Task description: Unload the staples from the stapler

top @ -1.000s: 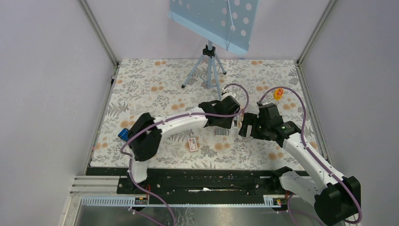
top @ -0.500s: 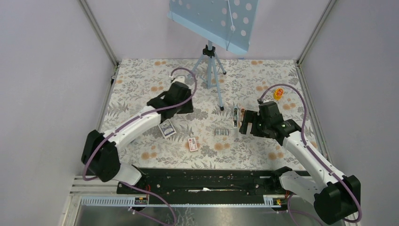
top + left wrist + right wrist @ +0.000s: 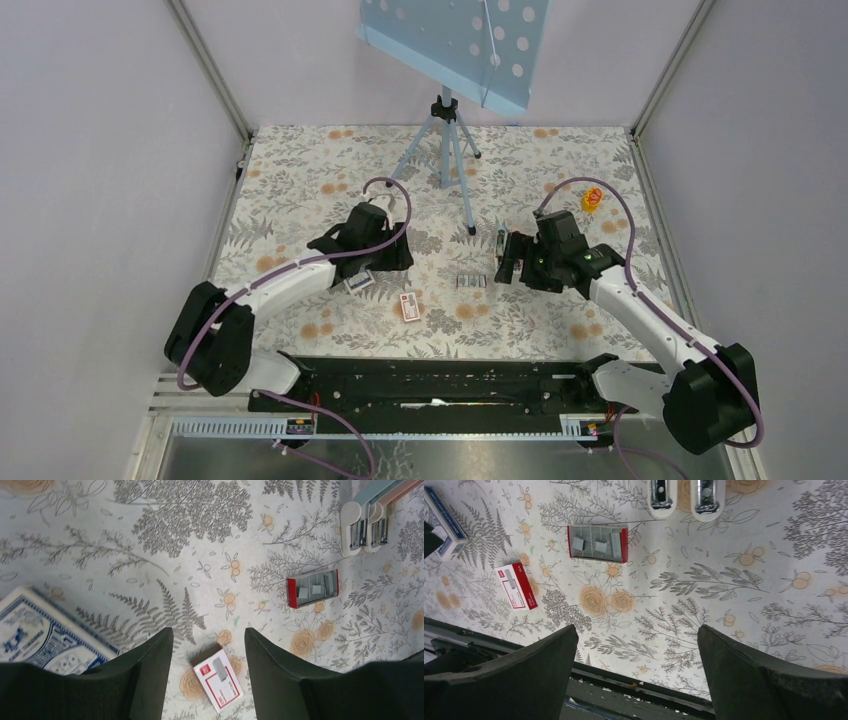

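Two staplers lie on the floral mat at centre right. In the left wrist view they show side by side, one pale blue, one pinkish, with metal at the ends. Their ends [image 3: 706, 495] sit at the top edge of the right wrist view. I cannot make out a staple strip inside either. My right gripper [image 3: 510, 265] is open and empty just near of the staplers [image 3: 636, 680]. My left gripper [image 3: 390, 262] is open and empty, well left of them, above a red-and-white box [image 3: 218, 678].
An open red tray [image 3: 470, 282] holding grey staple strips lies near the staplers [image 3: 312, 588] [image 3: 597, 543]. The red-and-white box [image 3: 408, 306] [image 3: 516, 586] and a blue patterned box [image 3: 357, 281] [image 3: 35, 635] lie left of it. A tripod [image 3: 445, 140] stands behind.
My left arm has swung away from the staplers to the left and now hangs over the boxes. My right gripper has shifted a little left toward the staplers.
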Robot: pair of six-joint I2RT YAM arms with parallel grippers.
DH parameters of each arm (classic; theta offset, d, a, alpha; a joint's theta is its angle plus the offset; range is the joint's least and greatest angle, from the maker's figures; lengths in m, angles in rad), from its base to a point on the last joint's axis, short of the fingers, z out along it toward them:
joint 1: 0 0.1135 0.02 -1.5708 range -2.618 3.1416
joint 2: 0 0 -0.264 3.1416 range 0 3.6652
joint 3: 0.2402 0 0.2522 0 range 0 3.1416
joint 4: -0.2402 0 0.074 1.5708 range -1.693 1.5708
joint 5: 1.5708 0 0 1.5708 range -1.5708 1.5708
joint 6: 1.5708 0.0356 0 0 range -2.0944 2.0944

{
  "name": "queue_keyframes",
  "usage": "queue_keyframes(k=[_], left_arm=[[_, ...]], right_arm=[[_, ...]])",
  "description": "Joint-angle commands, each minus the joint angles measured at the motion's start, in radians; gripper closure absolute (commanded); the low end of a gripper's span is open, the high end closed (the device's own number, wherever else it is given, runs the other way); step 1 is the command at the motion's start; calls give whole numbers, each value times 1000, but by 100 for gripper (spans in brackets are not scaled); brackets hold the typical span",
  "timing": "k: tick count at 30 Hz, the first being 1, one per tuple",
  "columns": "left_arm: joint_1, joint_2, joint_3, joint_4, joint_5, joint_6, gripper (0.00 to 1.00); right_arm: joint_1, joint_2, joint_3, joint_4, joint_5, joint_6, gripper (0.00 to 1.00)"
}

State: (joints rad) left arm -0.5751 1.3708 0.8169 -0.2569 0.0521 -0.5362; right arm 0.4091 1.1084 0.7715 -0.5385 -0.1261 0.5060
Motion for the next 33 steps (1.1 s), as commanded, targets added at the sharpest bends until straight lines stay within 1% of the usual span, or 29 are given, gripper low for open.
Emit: queue_keyframes(k=[1, 5, 7, 9, 20, 24, 33], left_arm=[[-18, 60, 14, 110, 41, 42, 42], [-73, 116, 24, 94, -34, 58, 43], [-95, 140, 31, 82, -48, 65, 44], [-120, 160, 42, 61, -109, 69, 45], [-215, 242, 96, -46, -252, 76, 45], [-230, 239, 89, -95, -298, 46, 48], [-236, 178, 51, -144, -310, 7, 53]], right_arm=[[48, 24, 47, 41, -6, 67, 4], [78, 43, 45, 61, -9, 91, 6], [84, 46, 43, 63, -10, 93, 7], [85, 47, 44, 60, -9, 88, 8], [86, 53, 33, 63, -7, 73, 6], [85, 54, 28, 67, -6, 68, 6], [85, 66, 26, 75, -6, 63, 5]])
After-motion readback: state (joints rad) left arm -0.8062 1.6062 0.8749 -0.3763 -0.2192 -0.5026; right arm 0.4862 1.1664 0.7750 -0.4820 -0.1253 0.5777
